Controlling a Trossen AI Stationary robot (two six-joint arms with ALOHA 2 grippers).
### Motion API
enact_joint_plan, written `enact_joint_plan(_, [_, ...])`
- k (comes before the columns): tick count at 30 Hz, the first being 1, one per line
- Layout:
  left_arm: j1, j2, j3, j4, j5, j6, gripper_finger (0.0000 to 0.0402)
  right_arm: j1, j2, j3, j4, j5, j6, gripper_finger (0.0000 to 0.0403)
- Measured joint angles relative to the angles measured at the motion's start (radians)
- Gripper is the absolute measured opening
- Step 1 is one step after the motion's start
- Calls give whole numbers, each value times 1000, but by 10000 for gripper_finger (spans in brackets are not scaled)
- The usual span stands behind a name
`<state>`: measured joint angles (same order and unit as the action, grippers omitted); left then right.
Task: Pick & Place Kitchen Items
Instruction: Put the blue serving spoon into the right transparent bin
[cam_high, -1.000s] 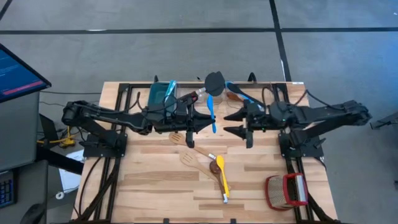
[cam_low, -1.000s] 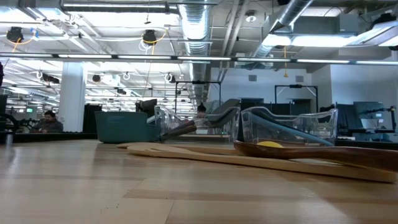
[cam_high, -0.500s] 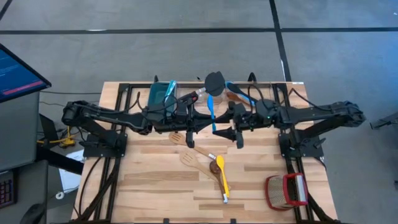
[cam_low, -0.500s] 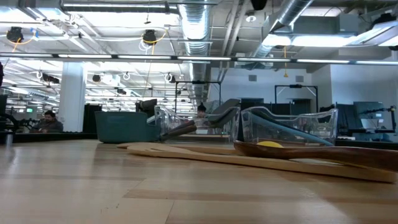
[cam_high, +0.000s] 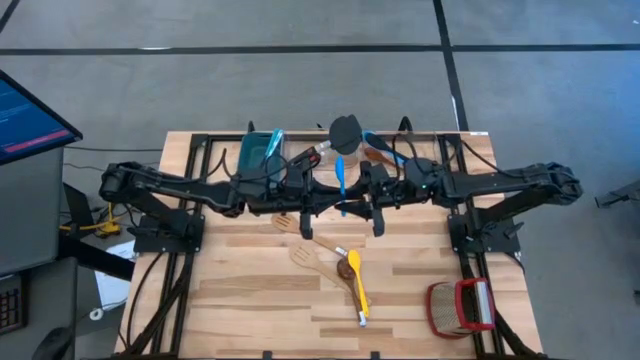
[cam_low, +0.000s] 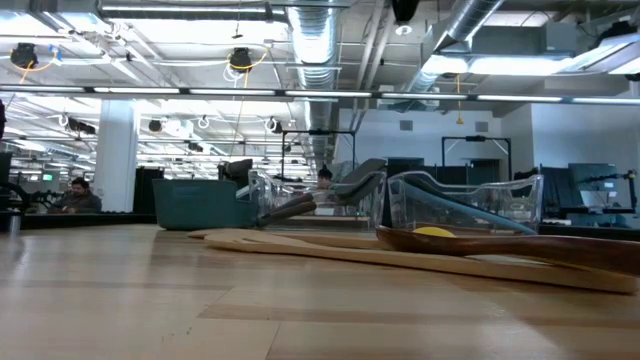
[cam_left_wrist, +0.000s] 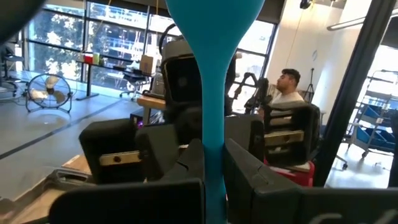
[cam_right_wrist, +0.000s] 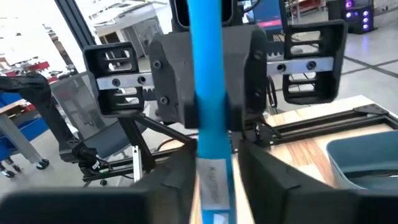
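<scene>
Above the wooden table (cam_high: 250, 290), the blue spoon (cam_high: 341, 185) hangs between the two arms, its long axis running up and down. The left gripper (cam_high: 322, 196) pinches it; the right gripper (cam_high: 372, 200) straddles the handle opposite, fingers not yet pressed together.

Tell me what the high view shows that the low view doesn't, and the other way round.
Only the high view shows the two arms meeting mid-table, with the left hand shut on a blue spoon while the right hand brackets it, and the red-and-tan basket. Only the low view shows the room behind, with ceiling ducts and a seated person. Both show the teal bin, the yellow spoon and the wooden spoons.
</scene>
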<state>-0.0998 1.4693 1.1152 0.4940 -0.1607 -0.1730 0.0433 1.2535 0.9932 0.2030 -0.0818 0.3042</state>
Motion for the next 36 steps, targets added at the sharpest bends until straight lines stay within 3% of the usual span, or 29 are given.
enact_joint_plan(4, [0, -1, 0, 7, -6, -10, 8, 0, -18, 0, -4, 0, -17, 52])
enact_joint_plan(12, [3, 0, 0, 4, -4, -2, 19, 0, -29, -1, -24, 0, -27, 52])
enact_joint_plan(22, [3, 0, 0, 12, -94, 8, 99, -1, -31, 0, -21, -1, -23, 52])
enact_joint_plan(29, [3, -8, -1, 15, -102, 19, 168, -2, -41, 0, -48, -18, -48, 52])
enact_joint_plan(36, [3, -58, -2, -9, -102, 34, 193, -37, -157, 0, -174, 66, -95, 52])
